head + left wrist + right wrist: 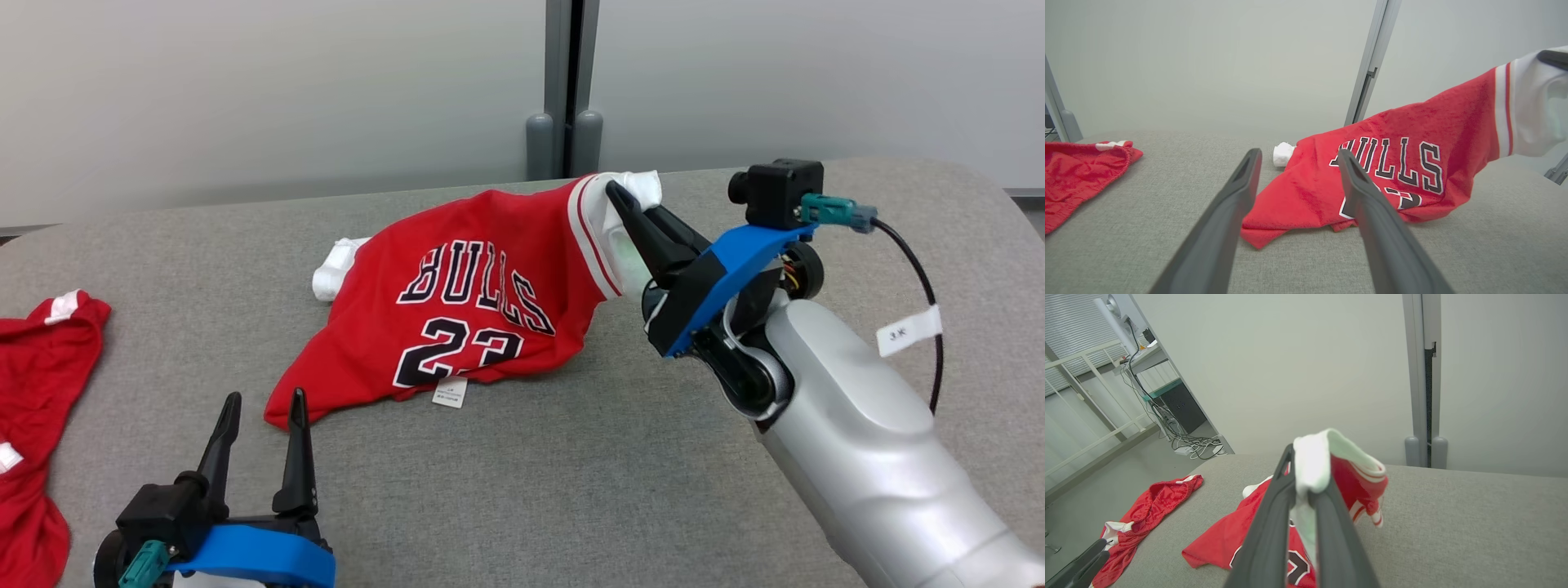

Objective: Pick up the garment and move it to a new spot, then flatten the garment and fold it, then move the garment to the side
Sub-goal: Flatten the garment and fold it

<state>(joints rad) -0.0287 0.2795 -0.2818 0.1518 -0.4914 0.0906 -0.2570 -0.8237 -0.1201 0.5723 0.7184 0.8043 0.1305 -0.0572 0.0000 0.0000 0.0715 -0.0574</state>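
Grey surface, pale wall, right hand pinching red jersey by its white sleeve, left hand spread, second red garment well apart.

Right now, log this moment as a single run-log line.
phase: pick-up | right gripper: shut on sleeve of jersey, that end raised | left gripper: open, near jersey corner | jersey body: on table
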